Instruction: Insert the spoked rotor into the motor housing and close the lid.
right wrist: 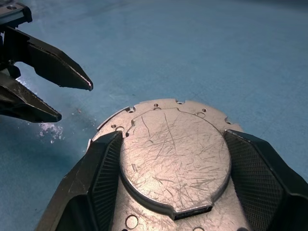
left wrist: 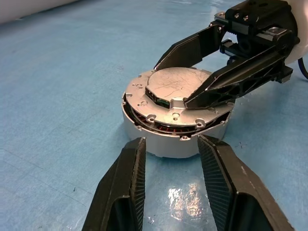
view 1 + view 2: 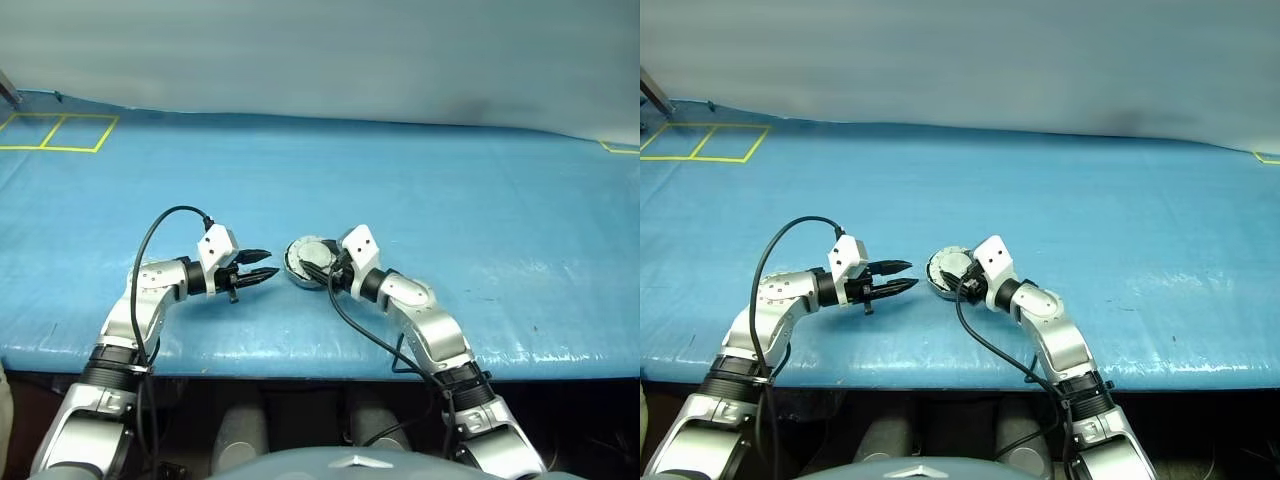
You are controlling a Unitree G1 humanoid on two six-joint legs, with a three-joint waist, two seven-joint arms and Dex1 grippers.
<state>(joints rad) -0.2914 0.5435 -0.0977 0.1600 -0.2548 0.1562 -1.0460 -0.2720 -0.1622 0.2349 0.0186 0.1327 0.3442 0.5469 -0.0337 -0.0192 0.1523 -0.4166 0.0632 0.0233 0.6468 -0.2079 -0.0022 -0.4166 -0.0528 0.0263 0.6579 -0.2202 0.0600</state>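
The motor housing (image 2: 168,144), a short silver cup, stands on the blue table between my two grippers. Its copper windings (image 2: 168,129) show through a thin gap under the lid (image 1: 173,159). The lid lies on it plain silver face up, slightly askew. My right gripper (image 1: 173,134) reaches over it from the right and is shut on the lid's raised round centre, one pad against each side. My left gripper (image 3: 272,263) hovers just left of the housing, open and holding nothing. The spoked rotor is hidden.
The blue table cover (image 3: 450,200) stretches wide behind and to both sides. Yellow tape squares (image 3: 55,132) mark the far left corner, and another yellow mark (image 3: 620,148) sits at the far right. The table's front edge (image 3: 300,362) runs just below my arms.
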